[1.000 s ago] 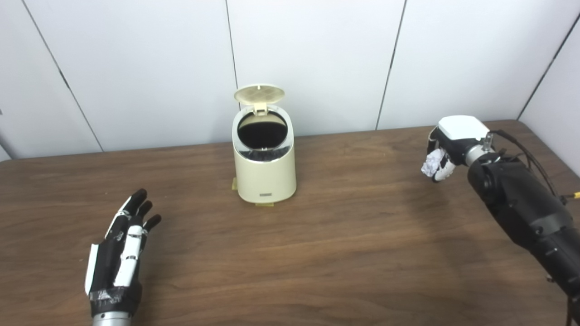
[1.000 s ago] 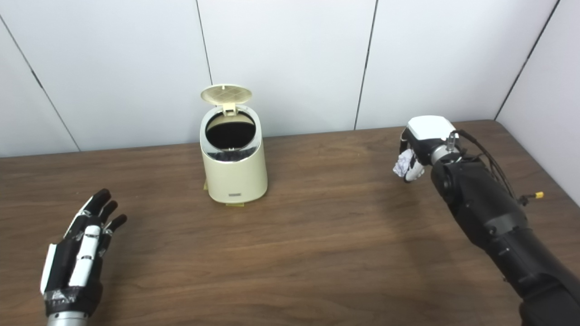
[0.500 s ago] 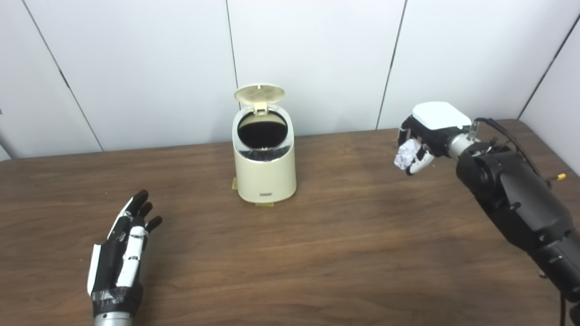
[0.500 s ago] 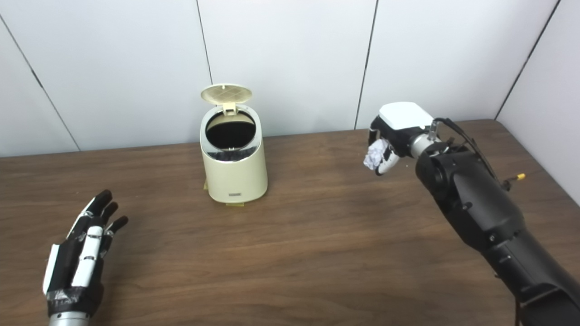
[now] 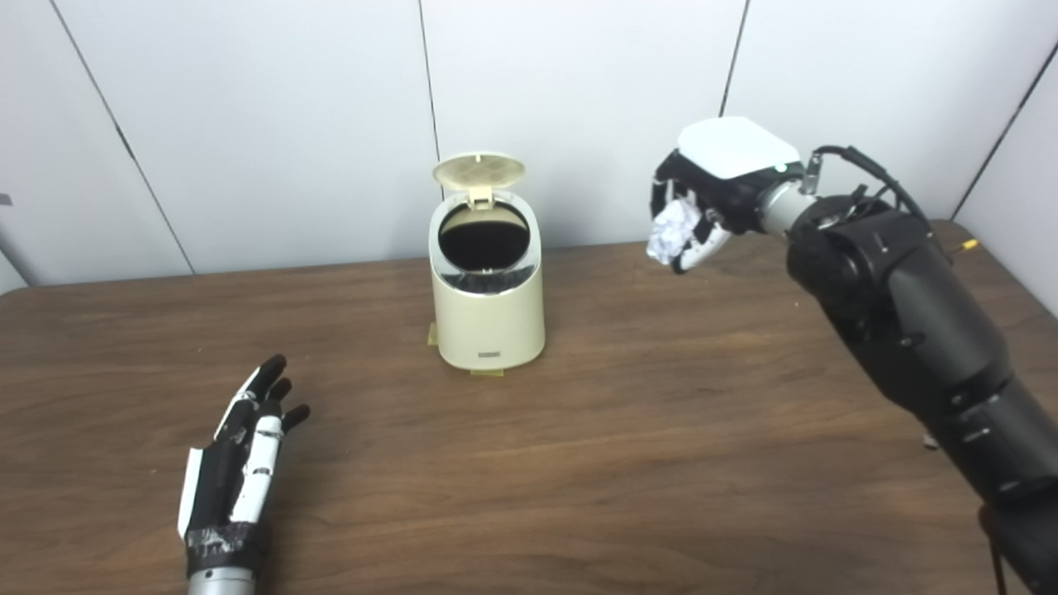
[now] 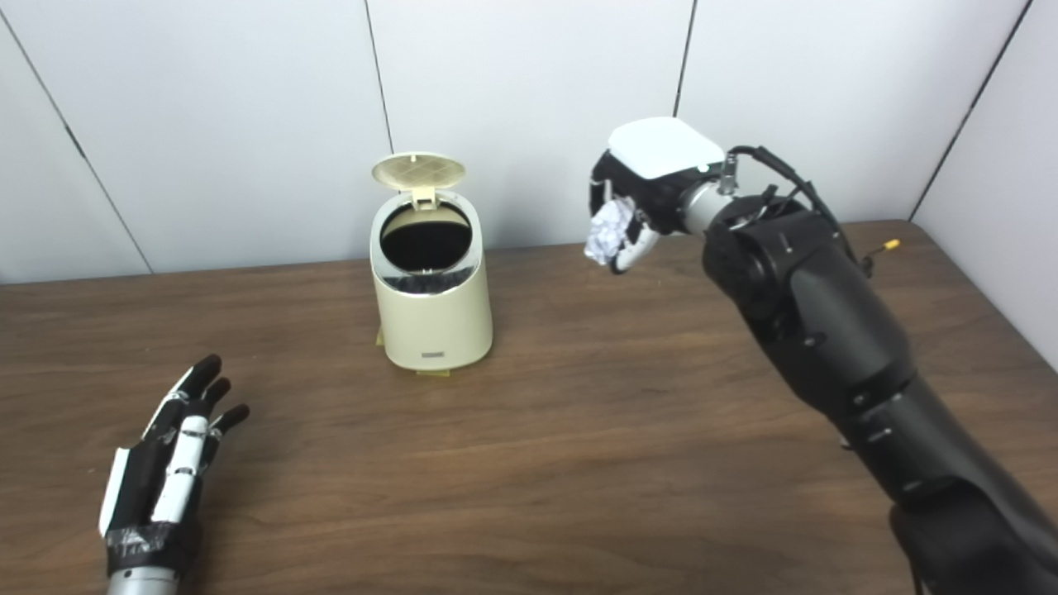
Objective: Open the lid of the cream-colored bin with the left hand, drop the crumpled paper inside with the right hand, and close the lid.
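Note:
The cream-colored bin (image 5: pixel 488 318) stands near the back of the wooden table, its round lid (image 5: pixel 478 169) tipped up and back so the dark mouth shows. My right hand (image 5: pixel 709 194) hangs in the air to the right of the bin, a little above its rim, shut on the crumpled white paper (image 5: pixel 672 230). My left hand (image 5: pixel 240 463) lies low over the table at the front left, open, fingers spread and holding nothing. In the right eye view the paper (image 6: pixel 607 230) sits a hand's width right of the bin (image 6: pixel 431 322).
The wooden table (image 5: pixel 628 463) stretches from the front edge to a white panelled wall (image 5: pixel 579 99) right behind the bin. A small yellow tab (image 5: pixel 486 373) shows under the bin's base. My right forearm (image 5: pixel 909 330) crosses the table's right side.
My right hand has carried the paper up and to the left, toward the bin. The left hand has sunk slightly toward the table. The lid stays up. The camera shifted a little.

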Controlling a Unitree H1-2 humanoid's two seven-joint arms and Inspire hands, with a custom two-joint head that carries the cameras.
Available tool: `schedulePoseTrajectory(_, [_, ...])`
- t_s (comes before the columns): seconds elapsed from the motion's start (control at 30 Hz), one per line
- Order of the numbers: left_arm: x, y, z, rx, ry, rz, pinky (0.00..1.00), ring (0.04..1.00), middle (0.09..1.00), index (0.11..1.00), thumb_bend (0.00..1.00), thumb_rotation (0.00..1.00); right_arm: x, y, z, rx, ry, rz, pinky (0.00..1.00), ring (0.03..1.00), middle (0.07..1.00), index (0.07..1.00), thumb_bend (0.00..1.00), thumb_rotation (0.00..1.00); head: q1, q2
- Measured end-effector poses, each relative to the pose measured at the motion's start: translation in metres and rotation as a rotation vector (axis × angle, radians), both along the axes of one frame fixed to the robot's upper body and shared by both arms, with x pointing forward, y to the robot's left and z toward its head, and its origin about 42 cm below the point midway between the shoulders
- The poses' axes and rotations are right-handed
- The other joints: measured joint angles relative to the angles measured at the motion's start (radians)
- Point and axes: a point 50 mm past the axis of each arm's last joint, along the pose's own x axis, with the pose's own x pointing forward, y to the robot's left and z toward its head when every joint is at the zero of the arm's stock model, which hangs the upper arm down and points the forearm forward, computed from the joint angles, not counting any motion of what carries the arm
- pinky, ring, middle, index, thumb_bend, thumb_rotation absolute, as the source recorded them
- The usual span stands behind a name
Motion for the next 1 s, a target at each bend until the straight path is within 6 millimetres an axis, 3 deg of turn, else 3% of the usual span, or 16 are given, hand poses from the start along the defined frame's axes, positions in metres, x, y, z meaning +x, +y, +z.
schedulePoseTrajectory(0.13, [0.001, -0.003, 0.0, -0.005, -0.004, 0.001, 0.84, 0.951, 0.954, 0.91, 0.16, 0.61, -0.004, 0.025, 0.008, 0.032, -0.009, 0.058, 0.24, 0.377, 0.446, 0.515, 0.52, 0.0, 0.014, -0.008])
schedulePoseTrajectory(0.33, [0.003, -0.009, 0.0, 0.015, -0.001, 0.002, 0.88, 0.952, 0.955, 0.915, 0.16, 0.64, -0.007, 0.056, 0.02, 0.057, -0.027, 0.129, 0.24, 0.377, 0.446, 0.517, 0.52, 0.0, 0.028, -0.014])
schedulePoseTrajectory(0.57, [0.005, -0.014, 0.0, 0.006, -0.006, -0.005, 0.93, 0.953, 0.957, 0.912, 0.18, 0.61, -0.013, 0.095, 0.009, 0.097, -0.011, 0.241, 0.23, 0.363, 0.442, 0.524, 0.51, 0.0, 0.041, -0.023])
schedulePoseTrajectory(0.7, [0.006, -0.015, 0.0, 0.004, -0.015, -0.008, 0.93, 0.953, 0.955, 0.916, 0.17, 0.61, -0.009, 0.102, 0.001, 0.125, -0.046, 0.281, 0.29, 0.401, 0.485, 0.481, 0.52, 0.0, 0.043, -0.023])
schedulePoseTrajectory(0.83, [0.009, -0.017, 0.0, 0.001, -0.022, -0.007, 0.9, 0.938, 0.941, 0.906, 0.18, 0.59, -0.003, 0.111, -0.014, 0.124, -0.105, 0.333, 0.22, 0.38, 0.472, 0.503, 0.52, 0.0, 0.043, -0.029])
schedulePoseTrajectory(1.0, [0.01, -0.018, 0.0, 0.001, -0.022, -0.003, 0.9, 0.939, 0.948, 0.909, 0.18, 0.61, 0.005, 0.12, -0.023, 0.167, -0.18, 0.36, 0.27, 0.393, 0.519, 0.479, 0.52, 0.0, 0.045, -0.034])
